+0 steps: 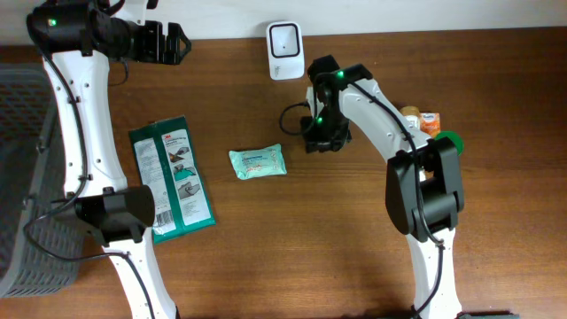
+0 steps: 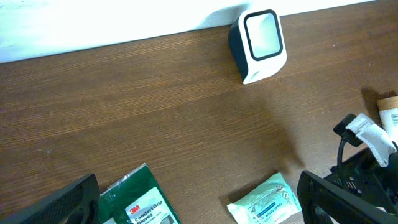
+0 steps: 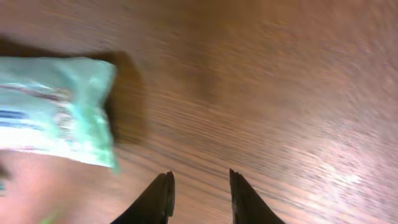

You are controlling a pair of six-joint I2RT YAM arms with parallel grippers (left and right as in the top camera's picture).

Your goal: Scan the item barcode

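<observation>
A mint-green packet (image 1: 258, 162) lies flat on the wooden table, left of my right gripper (image 1: 312, 142). The right wrist view shows that packet (image 3: 56, 109) up and to the left of the right gripper (image 3: 200, 174), whose jaws stand a little apart over bare wood with nothing between them. The white barcode scanner (image 1: 284, 38) stands upright at the table's back edge. My left gripper (image 1: 177, 42) hovers wide open at the back left, holding nothing. Its view takes in the scanner (image 2: 261, 40) and the packet (image 2: 264, 199) between its fingers (image 2: 74, 199).
A green 3M gloves pack (image 1: 171, 177) lies at the left beside the left arm's base. Small bottles and a box (image 1: 423, 120) sit at the right near the right arm. A grey basket (image 1: 22, 177) stands off the table's left edge.
</observation>
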